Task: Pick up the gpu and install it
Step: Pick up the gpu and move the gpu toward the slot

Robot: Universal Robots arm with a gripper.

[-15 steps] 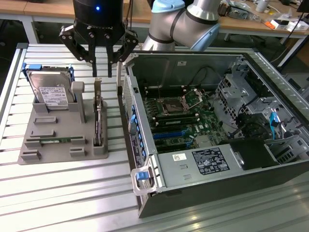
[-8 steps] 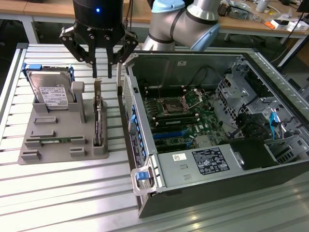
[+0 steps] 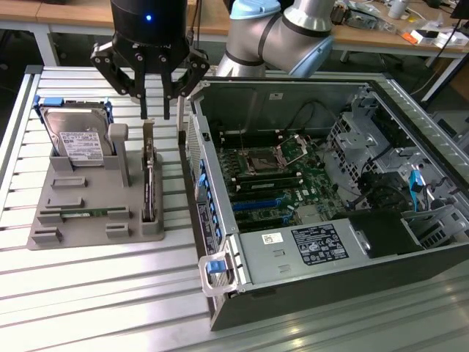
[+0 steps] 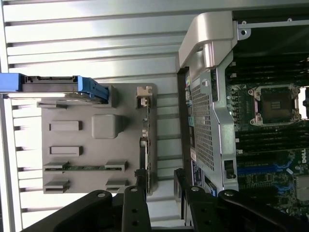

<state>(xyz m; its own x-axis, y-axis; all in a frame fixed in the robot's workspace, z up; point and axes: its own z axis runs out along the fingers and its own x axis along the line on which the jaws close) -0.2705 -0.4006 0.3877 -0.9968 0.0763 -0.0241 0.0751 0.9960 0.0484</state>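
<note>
Two fingers (image 3: 143, 103) of the gripper (image 3: 155, 116) hang spread, empty, above the gpu (image 3: 149, 183), upright at the holder's (image 3: 80, 216) edge beside the case (image 3: 308, 271).

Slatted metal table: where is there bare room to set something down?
Free: the bare slats of the table in front of the grey plastic parts holder, across to the open black computer case. Crowded: the narrow strip between holder and case, where the open black gripper hangs over the slim black gpu.

We can read nothing: the print is too fine on the black label (image 3: 319, 244) and white sticker (image 3: 272, 238) of the grey metal power-supply box (image 3: 256, 258) at half past four, and on the silver hard drive's (image 3: 73, 125) white label (image 3: 79, 144) at ten o'clock.
</note>
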